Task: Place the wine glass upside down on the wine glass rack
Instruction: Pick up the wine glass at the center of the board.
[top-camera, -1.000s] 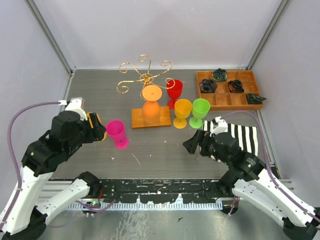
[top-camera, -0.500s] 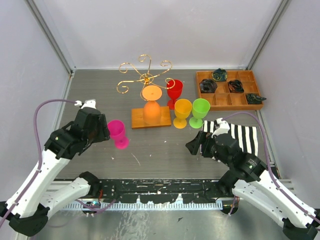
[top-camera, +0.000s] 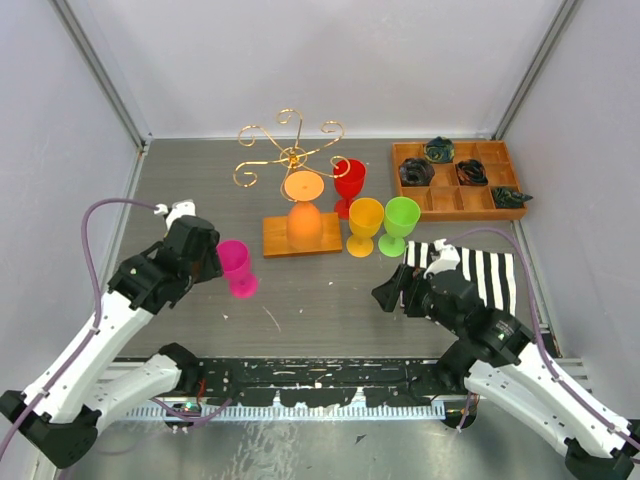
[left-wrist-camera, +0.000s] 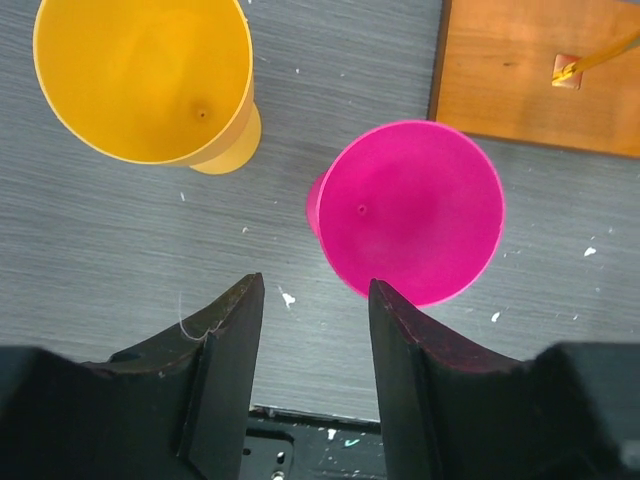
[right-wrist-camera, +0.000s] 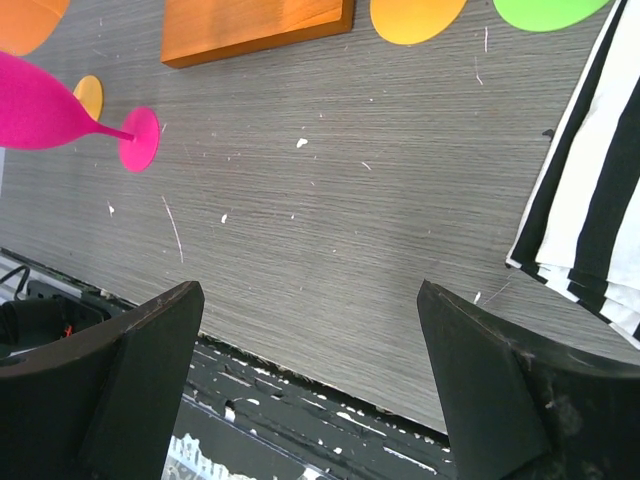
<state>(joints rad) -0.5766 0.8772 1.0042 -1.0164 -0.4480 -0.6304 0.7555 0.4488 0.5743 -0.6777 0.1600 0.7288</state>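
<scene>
L gripper (left-wrist-camera: 312, 370) is hovering just short of the pink wine glass (left-wrist-camera: 410, 212), jaws partly apart, gripping nothing. R gripper (right-wrist-camera: 310, 390) is hanging wide open, empty, near the striped cloth (top-camera: 478, 272). Pink wine glass is standing upright, so pick, flip & hang are all pending imo. Wine glass rack (top-camera: 290, 155) is sitting beyond, w/ an orange glass (top-camera: 302, 222) apparently hanging inverted on it. L wrist cam is showing a yellow glass (left-wrist-camera: 140, 80) that the top cam isn't.

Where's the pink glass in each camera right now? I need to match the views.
Top external: the pink glass is left of centre, standing on the table in front of and left of the rack.
Left wrist: right of centre, seen from above.
Right wrist: top-left corner, with the stem and foot pointing right.
Shared landmark: the rack's wooden base.
</scene>
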